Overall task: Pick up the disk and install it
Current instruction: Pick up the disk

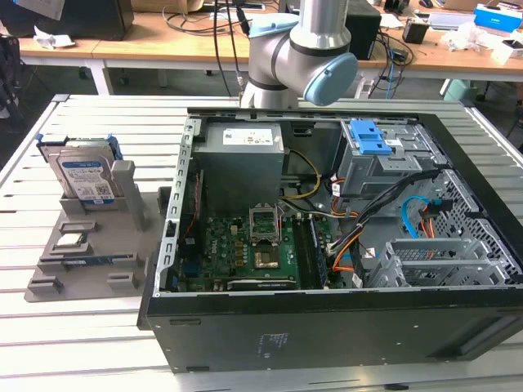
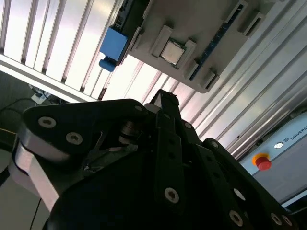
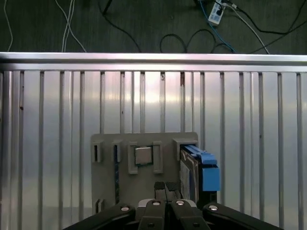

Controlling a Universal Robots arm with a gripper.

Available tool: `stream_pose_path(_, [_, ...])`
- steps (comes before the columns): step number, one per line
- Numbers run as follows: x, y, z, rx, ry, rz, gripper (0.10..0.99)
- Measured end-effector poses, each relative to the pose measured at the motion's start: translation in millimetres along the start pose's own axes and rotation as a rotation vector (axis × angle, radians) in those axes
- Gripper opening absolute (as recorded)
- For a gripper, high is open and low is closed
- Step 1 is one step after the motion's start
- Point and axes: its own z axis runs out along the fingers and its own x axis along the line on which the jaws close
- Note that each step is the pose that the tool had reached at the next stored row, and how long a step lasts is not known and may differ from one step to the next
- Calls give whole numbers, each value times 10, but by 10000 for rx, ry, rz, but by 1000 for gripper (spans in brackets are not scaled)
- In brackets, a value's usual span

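Dark hand (image 3: 166,189) before the disk (image 3: 203,170), near end hidden

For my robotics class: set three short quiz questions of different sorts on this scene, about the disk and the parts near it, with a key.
1. Multiple choice: where is the disk? A) inside the computer case B) standing in the gray holder C) flat on the slatted table.
2. Look at the pincer in the first wrist view. True or false: it holds the disk.
3. Fill in: on the holder, the small square chip lies between the disk and the ____.
Key: 1 B; 2 false, it is shut on nothing; 3 memory stick.
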Motion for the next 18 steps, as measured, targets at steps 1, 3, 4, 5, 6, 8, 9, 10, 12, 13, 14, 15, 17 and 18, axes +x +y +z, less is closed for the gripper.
stream_pose_path(1, [0, 0, 0, -2, 6, -133, 106])
stream_pose_path(3, [0, 0, 0, -3, 19, -443, 106])
stream_pose_path(4, [0, 0, 0, -4, 25, -579, 106])
stream_pose_path(5, [0, 0, 0, -4, 31, -725, 106])
stream_pose_path(6, [0, 0, 0, -5, 39, -926, 106])
stream_pose_path(8, [0, 0, -1, -7, 55, -1293, 106])
stream_pose_path(9, [0, 0, -1, -8, 60, -1432, 106])
stream_pose_path(10, [0, 0, 0, -8, 69, -1643, 106])
stream_pose_path(12, [0, 0, 0, -10, 80, -1902, 106])
stream_pose_path(13, [0, 0, 0, -11, 85, -2036, 106])
stream_pose_path(14, [0, 0, 0, -11, 91, -2162, 106])
stream_pose_path(15, [0, 0, 0, -11, 96, -2287, 106])
stream_pose_path(17, [0, 0, -1, -14, 116, -2771, 106])
stream_pose_path(18, [0, 0, -1, -15, 125, -2972, 106])
